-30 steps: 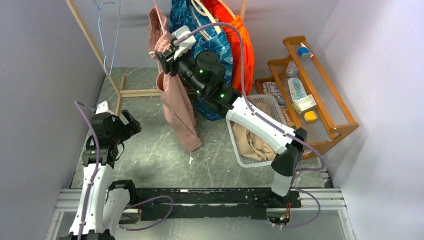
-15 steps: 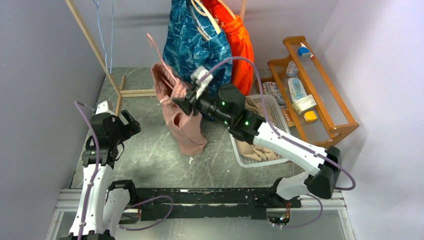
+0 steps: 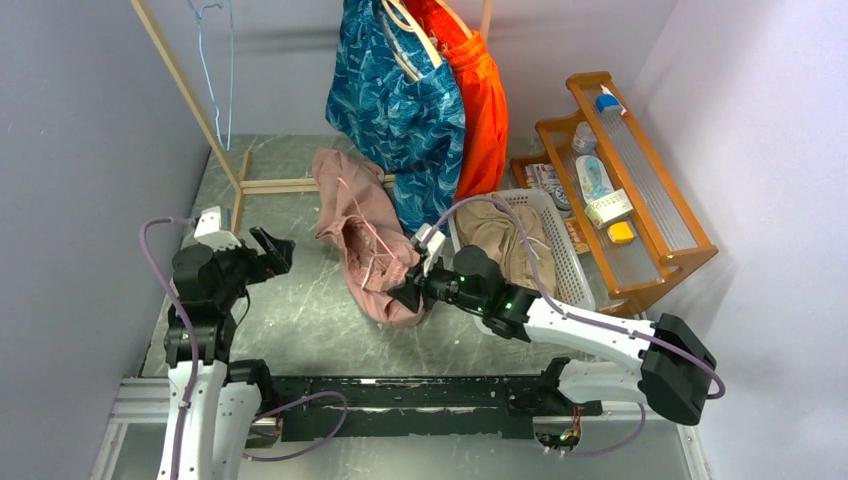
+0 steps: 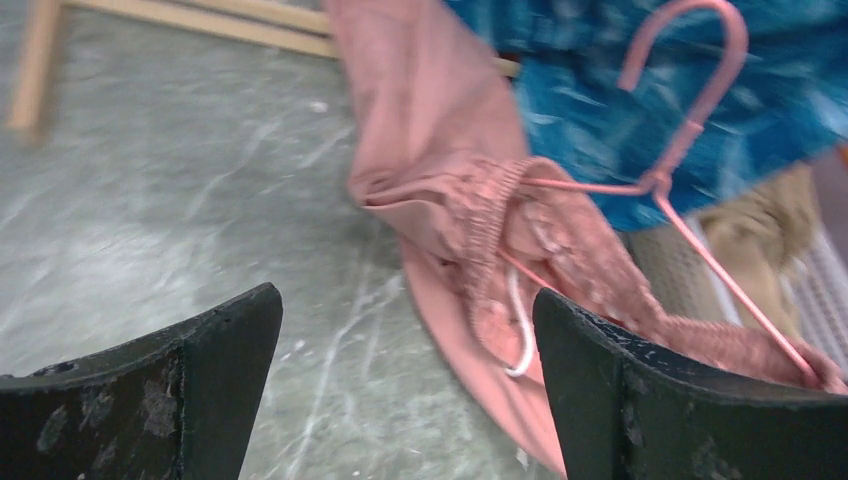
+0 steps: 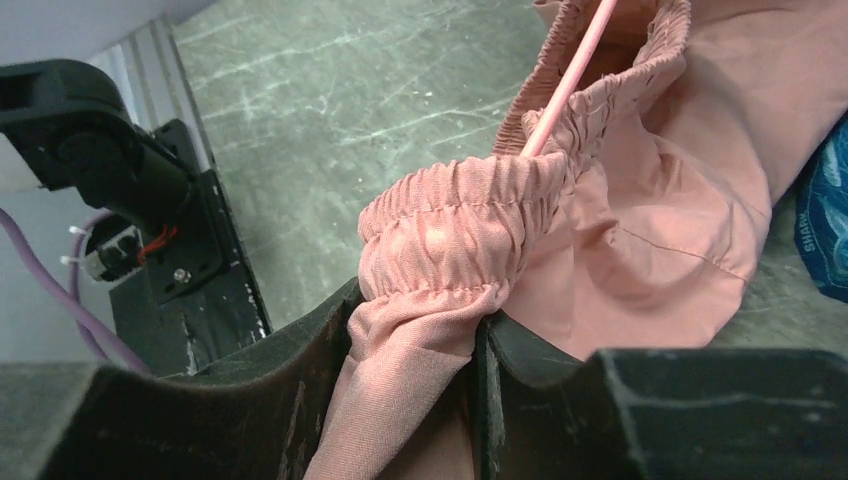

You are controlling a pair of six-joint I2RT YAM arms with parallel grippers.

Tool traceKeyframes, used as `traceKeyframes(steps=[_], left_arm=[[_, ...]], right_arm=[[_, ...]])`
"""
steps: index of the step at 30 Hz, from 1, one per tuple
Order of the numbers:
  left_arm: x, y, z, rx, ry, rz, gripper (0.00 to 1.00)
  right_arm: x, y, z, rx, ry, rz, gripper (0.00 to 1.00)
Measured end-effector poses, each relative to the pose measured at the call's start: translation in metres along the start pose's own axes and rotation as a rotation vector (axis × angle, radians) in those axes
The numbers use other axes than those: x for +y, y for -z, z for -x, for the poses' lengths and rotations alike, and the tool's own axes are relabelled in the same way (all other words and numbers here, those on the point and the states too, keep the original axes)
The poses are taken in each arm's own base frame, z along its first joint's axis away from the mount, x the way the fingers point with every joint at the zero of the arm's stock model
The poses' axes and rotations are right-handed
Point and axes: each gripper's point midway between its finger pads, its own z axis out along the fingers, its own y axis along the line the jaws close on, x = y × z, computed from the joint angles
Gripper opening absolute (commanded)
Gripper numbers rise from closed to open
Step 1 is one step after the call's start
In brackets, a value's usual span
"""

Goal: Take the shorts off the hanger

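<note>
Dropped from hanging height to the table (image 3: 300,315): right gripper (image 5: 425,335), clamped on the waistband of the pink shorts (image 3: 352,215). Pink hanger (image 4: 660,180) threaded through them yet. Left gripper (image 4: 405,330) gaping, near; best sent to pin the hook while pulling the waistband off.

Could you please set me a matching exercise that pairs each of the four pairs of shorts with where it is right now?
Things:
1. pink shorts
2. blue patterned shorts
3. orange shorts
4. tan shorts

Places:
A. lying in the white basket
B. hanging, the right one of the two hung pairs
C. slumped on the table, pinched by the right fingers
D. hanging, the left one of the two hung pairs

Pairs: 1-C, 2-D, 3-B, 4-A
</note>
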Motion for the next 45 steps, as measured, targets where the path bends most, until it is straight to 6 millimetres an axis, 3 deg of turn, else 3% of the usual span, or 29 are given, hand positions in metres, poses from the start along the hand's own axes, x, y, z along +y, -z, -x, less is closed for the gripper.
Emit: traceKeyframes(steps=[6,10,15,23,28,34,41,45], left_arm=[[-0.05,0.003,-0.011,0.005,-0.036,-0.327,0.99],[-0.079,0.006,0.0,-0.033,0.043,-0.496,0.96],[-0.101,0.007,0.014,-0.064,0.121,-0.634,0.93],[-0.115,0.009,-0.01,0.045,0.125,-0.703,0.89],[-0.127,0.012,-0.03,0.108,0.103,-0.729,0.83],[-0.121,-0.006,-0.061,0.229,0.103,-0.62,0.78],[-0.112,-0.023,-0.056,0.182,0.086,-0.523,0.77],[-0.115,-0.028,-0.049,0.148,0.081,-0.53,0.71]], right_arm=[[0.008,0.005,-0.001,-0.056,-0.076,0.038,0.0],[0.016,0.003,0.002,-0.075,-0.118,0.076,0.0],[0.028,0.003,0.007,-0.091,-0.152,0.139,0.0],[0.058,0.011,0.001,-0.043,-0.147,0.301,0.0],[0.063,0.013,-0.001,-0.033,-0.144,0.332,0.0],[0.064,0.014,-0.005,-0.015,-0.137,0.34,0.0],[0.065,0.018,-0.004,-0.014,-0.133,0.344,0.0],[0.065,0.019,-0.005,-0.012,-0.135,0.343,0.0]])
